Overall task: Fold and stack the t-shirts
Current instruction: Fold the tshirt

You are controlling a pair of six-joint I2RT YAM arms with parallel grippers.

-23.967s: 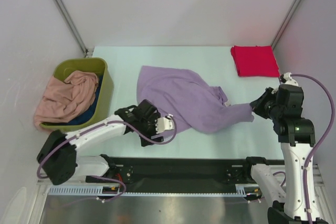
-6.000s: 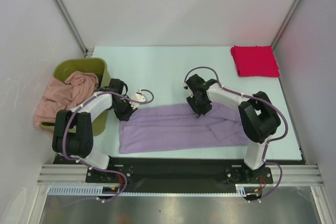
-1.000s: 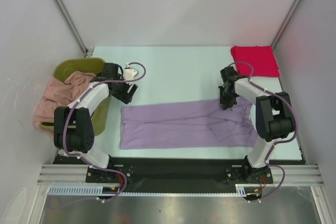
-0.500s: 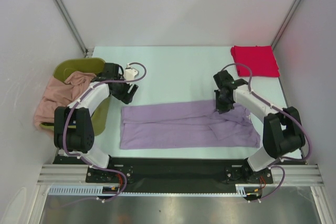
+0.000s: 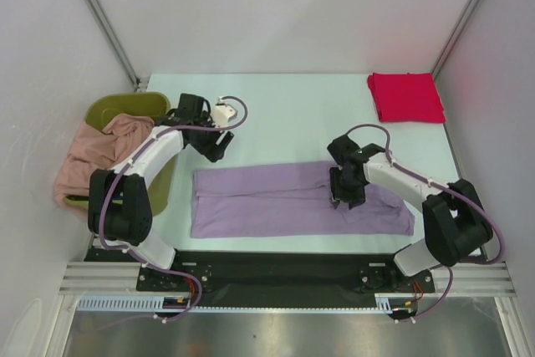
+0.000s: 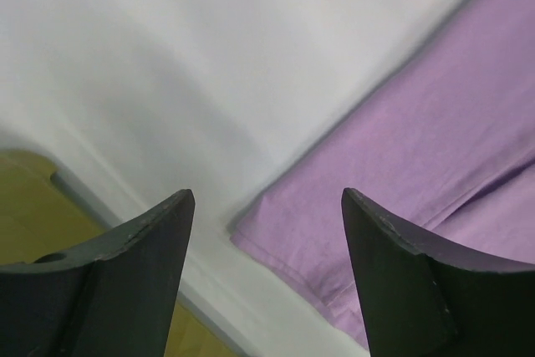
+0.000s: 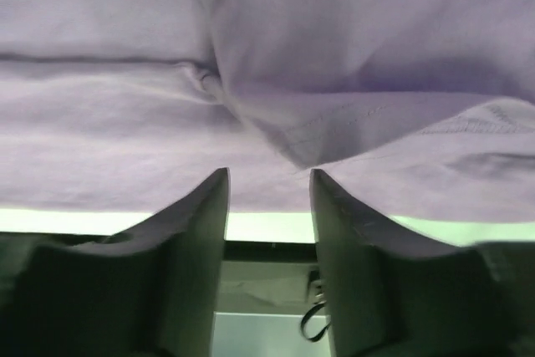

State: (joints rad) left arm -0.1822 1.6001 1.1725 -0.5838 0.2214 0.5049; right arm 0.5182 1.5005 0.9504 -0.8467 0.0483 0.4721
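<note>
A lavender-purple t-shirt (image 5: 276, 200) lies flat as a long folded band along the near part of the table. My right gripper (image 5: 344, 196) hovers low over its right part, open, with only the cloth edge (image 7: 334, 81) and the table rim seen between its fingers (image 7: 268, 175). My left gripper (image 5: 219, 146) hangs open beyond the shirt's far left corner (image 6: 401, 165), holding nothing (image 6: 267, 198). A bright red t-shirt (image 5: 405, 96) lies folded at the far right corner. A salmon-pink t-shirt (image 5: 104, 152) is heaped in the bin.
An olive-green plastic bin (image 5: 125, 108) stands at the left edge, close to my left arm; its rim (image 6: 25, 223) shows in the left wrist view. The black base rail (image 5: 276, 269) runs along the near edge. Walls close in the table on both sides.
My right gripper has moved from the shirt's far right edge toward the near side, over the cloth, and has opened. My left gripper has shifted toward the far side.
</note>
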